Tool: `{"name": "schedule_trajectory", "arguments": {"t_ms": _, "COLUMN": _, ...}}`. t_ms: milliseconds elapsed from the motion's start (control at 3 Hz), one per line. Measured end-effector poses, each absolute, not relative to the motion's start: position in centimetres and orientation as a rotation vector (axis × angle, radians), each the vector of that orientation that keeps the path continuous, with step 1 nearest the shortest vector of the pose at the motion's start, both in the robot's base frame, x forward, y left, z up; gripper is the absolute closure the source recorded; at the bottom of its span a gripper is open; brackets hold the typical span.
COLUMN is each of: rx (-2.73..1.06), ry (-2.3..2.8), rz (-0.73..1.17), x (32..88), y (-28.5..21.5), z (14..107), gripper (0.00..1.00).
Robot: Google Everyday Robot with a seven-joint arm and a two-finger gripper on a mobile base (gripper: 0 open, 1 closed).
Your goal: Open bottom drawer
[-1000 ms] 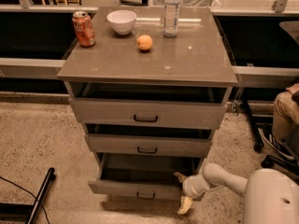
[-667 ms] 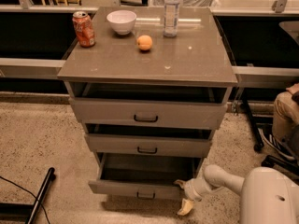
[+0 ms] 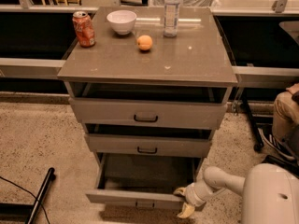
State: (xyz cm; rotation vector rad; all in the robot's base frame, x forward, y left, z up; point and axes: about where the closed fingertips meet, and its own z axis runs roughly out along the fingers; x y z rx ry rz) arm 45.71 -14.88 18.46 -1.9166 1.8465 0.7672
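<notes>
The bottom drawer (image 3: 135, 199) is the lowest of three grey-taupe drawers in the cabinet. It stands pulled well out, with its plain grey inside showing and a small black handle (image 3: 145, 204) at the centre of its front. My gripper (image 3: 183, 201) is at the drawer front's right end, one yellowish fingertip (image 3: 180, 191) at the top edge and the other (image 3: 186, 211) below the front. The white arm (image 3: 219, 180) reaches in from the lower right.
The middle drawer (image 3: 147, 145) and top drawer (image 3: 146, 113) are each slightly out. On the cabinet top (image 3: 187, 64) stand a red can (image 3: 83, 29), a white bowl (image 3: 121, 21), an orange (image 3: 145, 42) and a water bottle (image 3: 171, 10). A seated person's leg (image 3: 284, 111) is at right. A black bar (image 3: 40, 195) lies on the floor at left.
The gripper has shifted slightly along the bottom drawer's right front end. The drawer is pulled out a little farther than before.
</notes>
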Motion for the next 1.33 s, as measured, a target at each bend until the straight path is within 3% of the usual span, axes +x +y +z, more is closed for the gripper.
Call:
{"name": "schedule_trajectory", "arguments": {"t_ms": 667, "rx": -1.942, "ry": 1.762, "rz": 0.815, "x": 45.3, "y": -14.7, "z": 20.7, "gripper": 0.3}}
{"name": "schedule_trajectory", "arguments": {"t_ms": 1000, "rx": -1.961, "ry": 1.696, "rz": 0.752, "x": 48.2, "y": -14.7, "z": 22.9, "gripper": 0.32}}
{"name": "schedule_trajectory", "arguments": {"t_ms": 1333, "rx": -1.934, "ry": 1.706, "rz": 0.706, "x": 51.5, "y": -15.1, "z": 22.2, "gripper": 0.54}}
